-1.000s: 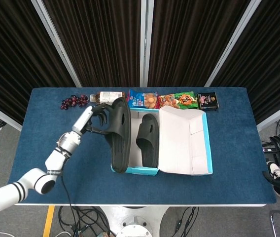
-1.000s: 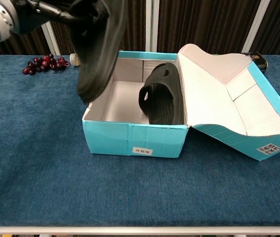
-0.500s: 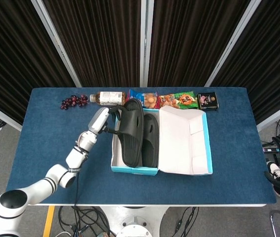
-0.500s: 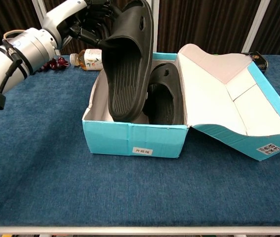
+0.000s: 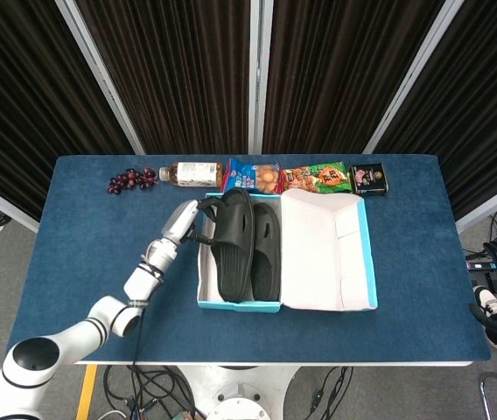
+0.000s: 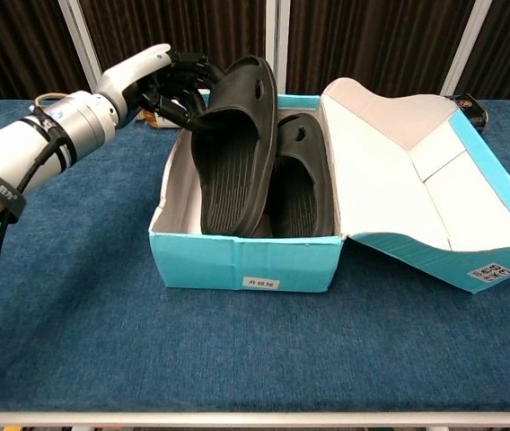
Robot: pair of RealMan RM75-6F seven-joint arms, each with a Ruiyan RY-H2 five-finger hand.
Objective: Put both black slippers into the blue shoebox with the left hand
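Note:
The blue shoebox point(image 5: 240, 303) point(image 6: 246, 265) stands open mid-table, its white lid point(image 5: 329, 252) point(image 6: 399, 171) folded out to the right. One black slipper point(image 5: 266, 249) point(image 6: 304, 180) lies in the box's right half. The other black slipper point(image 5: 231, 247) point(image 6: 233, 153) rests in the left half, sole down and tilted, its far end raised above the back wall. My left hand point(image 5: 187, 223) point(image 6: 161, 81) grips that raised end from the left, fingers curled around the strap. My right hand shows at the right edge of the head view.
Along the far edge lie purple grapes point(image 5: 132, 180), a drink bottle point(image 5: 189, 172), two snack packs point(image 5: 255, 175) point(image 5: 314, 177) and a black tin point(image 5: 369, 178) point(image 6: 470, 106). Bare blue cloth surrounds the box in front and on both sides.
My left hand has carried the slipper from above the box's left wall down into the left half, beside the other slipper. The box has shifted slightly.

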